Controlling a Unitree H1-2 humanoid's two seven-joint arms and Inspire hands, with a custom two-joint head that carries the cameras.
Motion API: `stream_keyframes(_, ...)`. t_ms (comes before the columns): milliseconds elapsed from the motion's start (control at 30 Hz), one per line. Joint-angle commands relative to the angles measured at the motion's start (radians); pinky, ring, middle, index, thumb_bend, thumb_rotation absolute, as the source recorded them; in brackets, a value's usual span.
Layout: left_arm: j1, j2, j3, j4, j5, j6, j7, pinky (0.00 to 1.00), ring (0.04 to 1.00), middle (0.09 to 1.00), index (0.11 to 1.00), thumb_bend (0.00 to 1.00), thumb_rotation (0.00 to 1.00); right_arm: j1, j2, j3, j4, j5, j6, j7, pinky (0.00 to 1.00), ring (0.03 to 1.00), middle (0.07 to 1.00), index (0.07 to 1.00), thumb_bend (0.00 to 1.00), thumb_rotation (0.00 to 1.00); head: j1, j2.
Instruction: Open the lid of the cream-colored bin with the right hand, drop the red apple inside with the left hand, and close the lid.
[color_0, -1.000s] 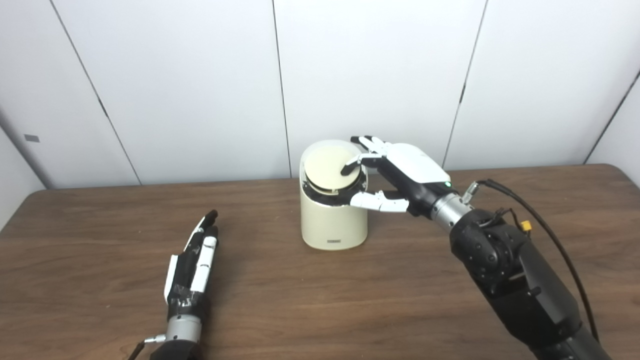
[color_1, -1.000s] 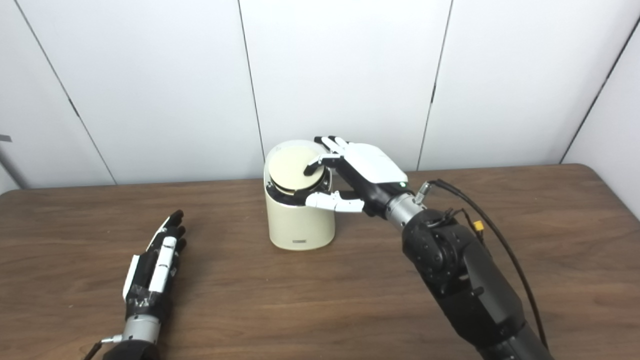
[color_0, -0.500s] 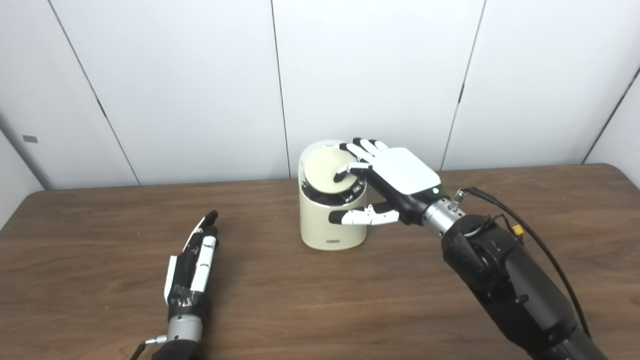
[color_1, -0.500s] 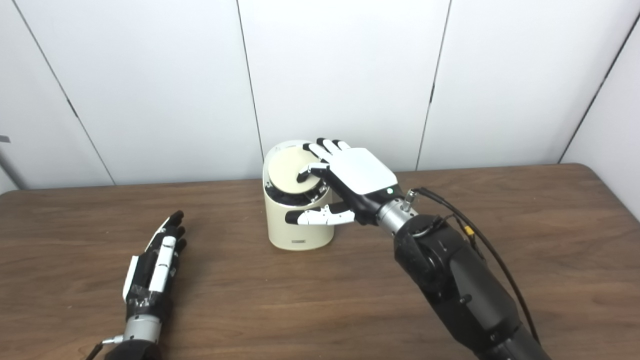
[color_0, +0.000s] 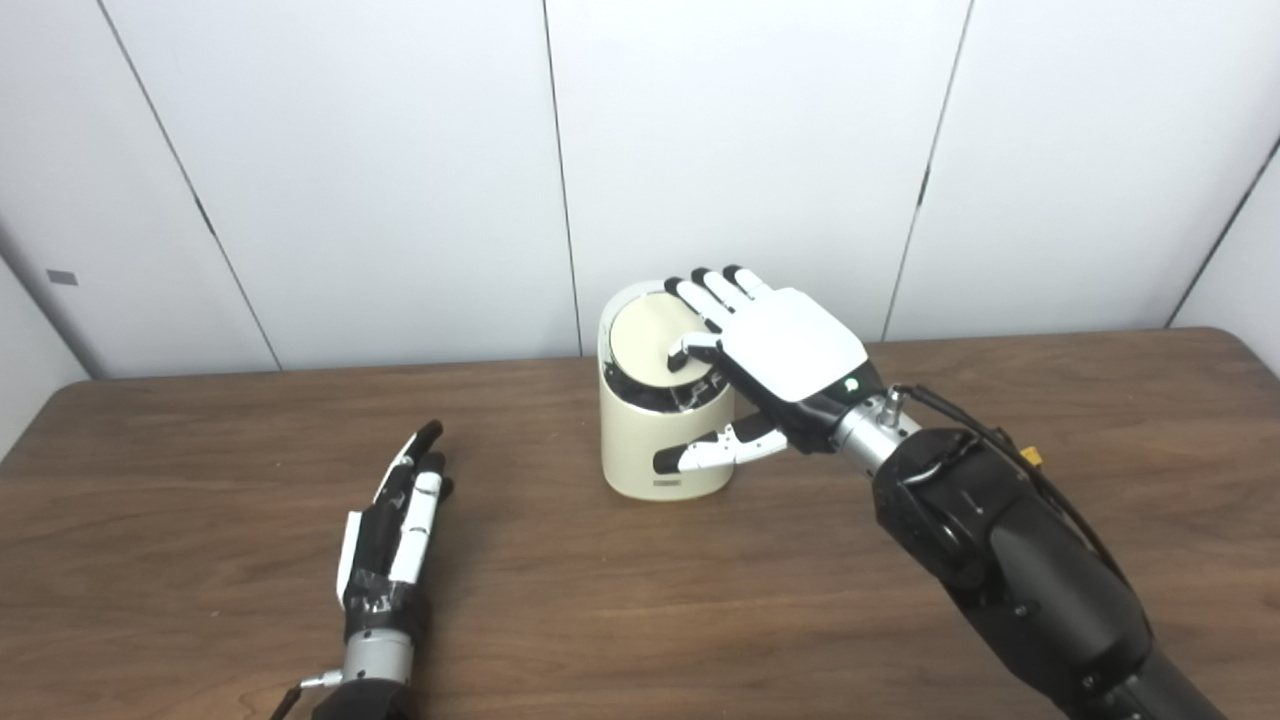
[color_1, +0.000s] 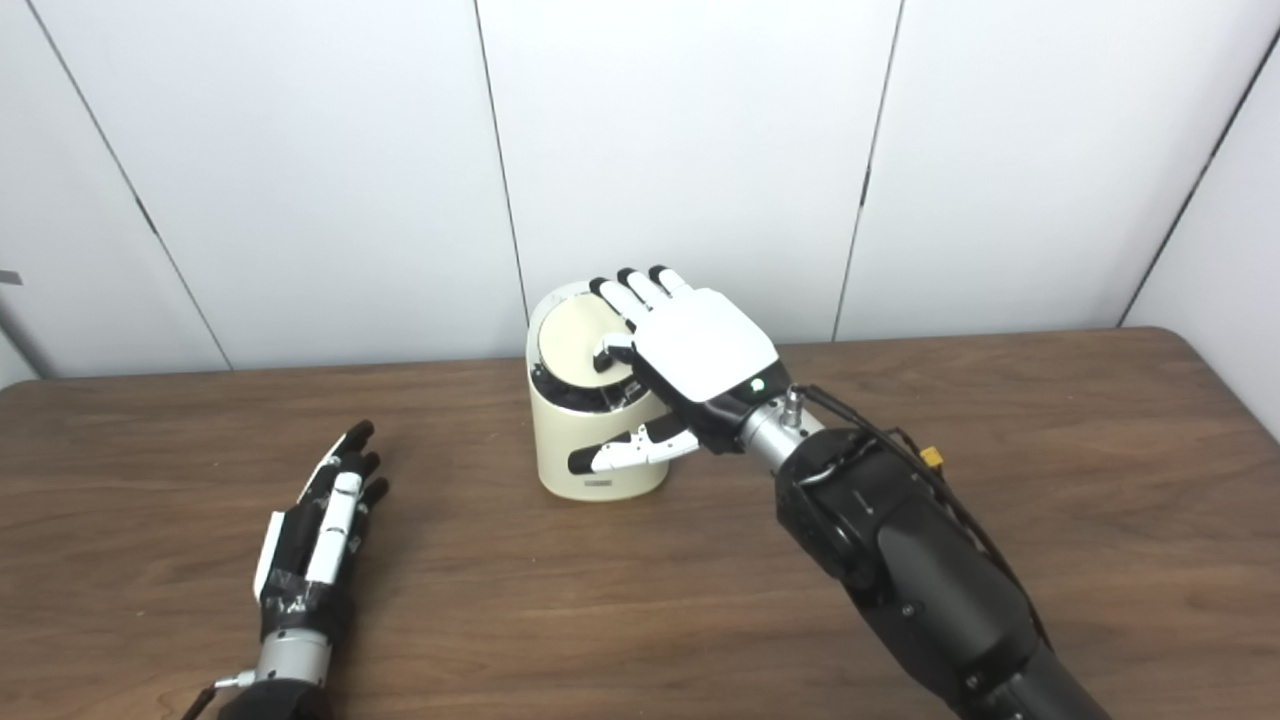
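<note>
The cream-colored bin (color_0: 640, 462) stands at the middle back of the table. Its round lid (color_0: 643, 338) tilts toward me, with a glossy black band around the front edge. My right hand (color_0: 785, 345) lies palm-down over the lid's right side, fingers (color_0: 700, 295) stretched across the top, one fingertip pressing on the lid. Its thumb (color_0: 715, 452) hangs in front of the bin's wall. It grips nothing. My left hand (color_0: 395, 525) is held above the table at the near left, open and empty. No red apple shows in either view.
The brown wooden table (color_0: 620, 610) reaches across the whole picture. White wall panels (color_0: 750, 130) stand close behind the bin. A black cable (color_0: 985, 435) loops along my right forearm.
My right hand has slid left and further over the lid, its palm now covering the right side, and the thumb has dropped lower in front of the bin. The left hand barely shifted.
</note>
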Motion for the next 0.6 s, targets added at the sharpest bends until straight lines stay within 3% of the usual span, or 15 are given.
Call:
stream_keyframes(0,-0.024,0.001,-0.005,-0.028,-0.003,-0.006,-0.007,0.92,0.953,0.971,0.904,0.52,0.69,-0.011,-0.004,0.0,0.003,0.015,-0.025,0.031,1.0,1.0,1.0,0.666,0.58,0.96,0.0,0.002)
stream_keyframes(367,-0.027,0.006,-0.006,-0.021,-0.007,-0.001,-0.014,0.9,0.955,0.977,0.903,0.53,0.68,-0.006,0.013,-0.05,0.006,0.068,-0.028,-0.012,1.0,1.0,1.0,0.718,0.59,1.0,-0.002,0.0)
stream_keyframes(567,-0.028,0.007,-0.002,-0.023,-0.018,0.001,-0.019,0.91,0.963,0.976,0.921,0.51,0.68,0.01,0.031,-0.124,-0.043,0.128,-0.04,-0.081,1.0,1.0,0.99,0.809,0.56,1.0,-0.003,-0.003)
